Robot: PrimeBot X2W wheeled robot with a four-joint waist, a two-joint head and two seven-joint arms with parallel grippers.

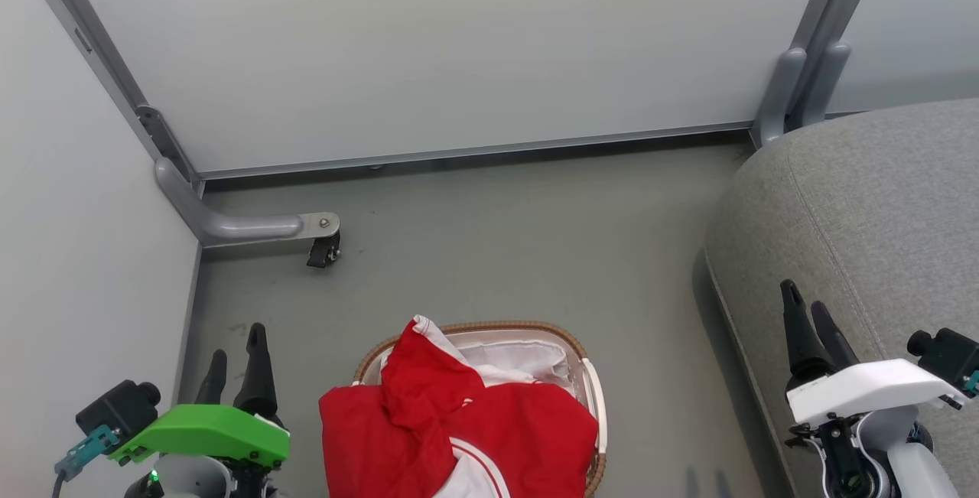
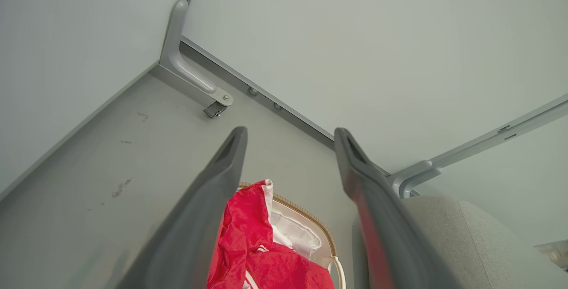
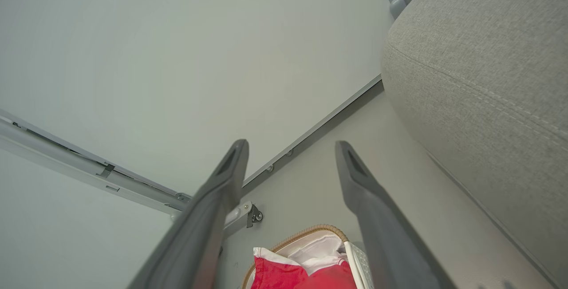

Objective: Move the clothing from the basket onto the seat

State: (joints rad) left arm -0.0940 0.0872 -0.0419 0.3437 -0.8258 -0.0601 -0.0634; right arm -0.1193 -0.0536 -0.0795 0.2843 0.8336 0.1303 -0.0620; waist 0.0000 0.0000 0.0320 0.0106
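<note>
Red clothing (image 1: 459, 425) in white basket (image 1: 595, 398), near grey seat (image 1: 864, 207)

Open floor (image 1: 520, 238) stretches between the basket (image 1: 505, 325) and the wall panels (image 1: 459, 47); the seat (image 1: 879, 207) crowds the right side, a castor foot (image 1: 321, 242) juts from the left corner.

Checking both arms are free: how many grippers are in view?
2. The left gripper, open, hangs over the floor left of the basket; the right gripper, open, is by the seat.
</note>
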